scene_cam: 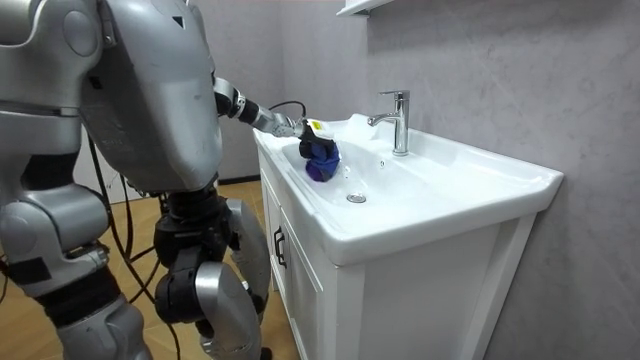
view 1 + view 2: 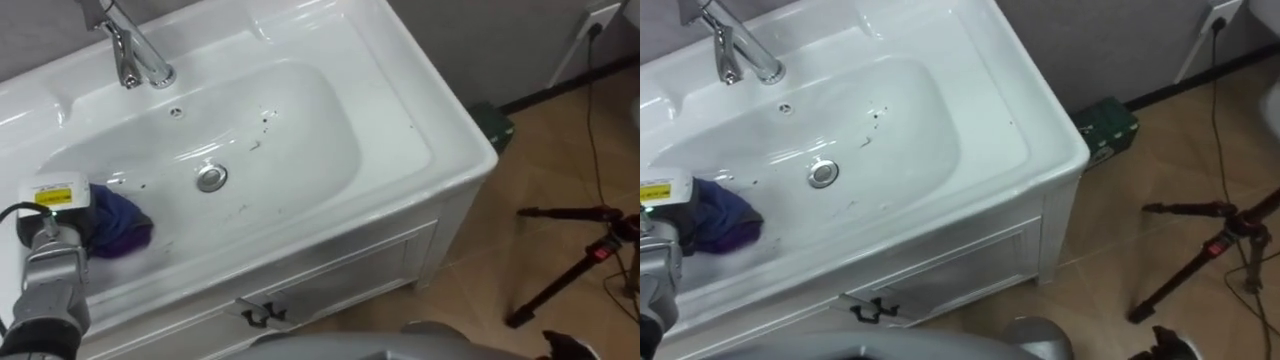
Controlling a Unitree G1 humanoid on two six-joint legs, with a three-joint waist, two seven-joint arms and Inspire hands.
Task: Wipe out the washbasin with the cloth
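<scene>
In basin (image 2: 400, 140), left end — purple cloth (image 2: 125, 226) bunched against left hand (image 2: 60, 202); grip hidden — cannot tell.

Bathroom corner serving as a robot test set. A white basin (image 2: 400, 130) is sitting on a white cabinet (image 2: 330, 275), and a chrome tap (image 2: 130, 50) is rising from its back rim against a grey plastered wall (image 1: 480, 70). A black tripod (image 2: 575, 255) is standing on the wood-look floor (image 2: 540, 150) near a wall socket (image 2: 603, 17), marking a staged recording room.
</scene>
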